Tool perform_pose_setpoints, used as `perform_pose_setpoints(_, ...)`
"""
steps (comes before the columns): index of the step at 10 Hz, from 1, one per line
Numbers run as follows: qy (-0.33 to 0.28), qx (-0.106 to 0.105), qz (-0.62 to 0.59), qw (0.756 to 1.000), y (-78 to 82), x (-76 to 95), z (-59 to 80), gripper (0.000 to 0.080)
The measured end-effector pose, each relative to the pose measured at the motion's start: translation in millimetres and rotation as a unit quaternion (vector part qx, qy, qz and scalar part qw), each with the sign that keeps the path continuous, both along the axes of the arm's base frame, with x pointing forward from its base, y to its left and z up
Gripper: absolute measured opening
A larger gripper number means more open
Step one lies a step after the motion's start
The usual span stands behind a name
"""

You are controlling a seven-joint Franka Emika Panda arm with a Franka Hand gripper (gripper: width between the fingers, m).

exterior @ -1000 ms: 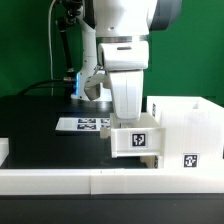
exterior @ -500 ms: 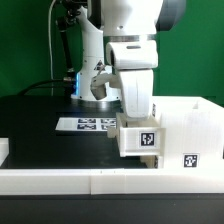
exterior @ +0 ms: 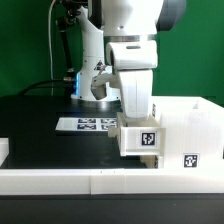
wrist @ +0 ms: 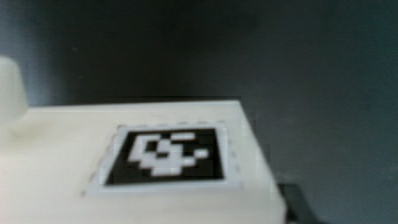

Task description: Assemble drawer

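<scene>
My gripper (exterior: 135,122) reaches down into a small white open-top tray (exterior: 139,141) and is shut on its wall; the tray hides the fingertips. The tray's front bears a black-and-white tag (exterior: 146,139). The tray sits against the side of the white boxy housing (exterior: 186,124) that faces the exterior view's left; the housing carries its own tag (exterior: 189,160). In the wrist view the tray's white face (wrist: 63,150) and tag (wrist: 173,156) fill the lower part of the picture, blurred, with one dark finger (wrist: 295,203) at its edge. A second tray shows partly below the first.
A long low white rail (exterior: 90,181) runs along the front. The marker board (exterior: 84,125) lies flat on the black table behind the tray. A white block (exterior: 4,150) sits at the exterior view's left edge. A green wall stands behind.
Over the last second the arm carried the tray toward the exterior view's right. Nothing has moved in the last half second.
</scene>
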State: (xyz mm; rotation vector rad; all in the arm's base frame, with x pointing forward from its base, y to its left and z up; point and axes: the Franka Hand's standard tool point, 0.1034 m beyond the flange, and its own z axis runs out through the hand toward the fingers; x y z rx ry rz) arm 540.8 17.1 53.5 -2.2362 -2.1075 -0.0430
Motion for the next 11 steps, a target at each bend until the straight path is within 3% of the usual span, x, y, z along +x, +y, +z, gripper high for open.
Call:
perform_pose_setpoints(1,-0.001,0.000,-0.001,1.000,0.3,0.6,1.8,0.0225)
perform_pose_setpoints(3,-0.011,-0.003,-0.010,1.000,0.5,-1.3,11.4,0.0585)
perform_pose_setpoints(4,-0.011,-0.005,-0.009,1.000,-0.1,-3.2,16.3,0.0631)
perform_pose_setpoints(7,0.000,-0.014,-0.016,1.000,-11.7,4.0,33.5,0.0646)
perform_pose_setpoints(9,0.006,-0.019,-0.016,1.000,-20.4,24.2,52.2,0.0649)
perform_pose_setpoints(11,0.025,-0.019,-0.013,0.999,-34.6,35.5,46.5,0.0649)
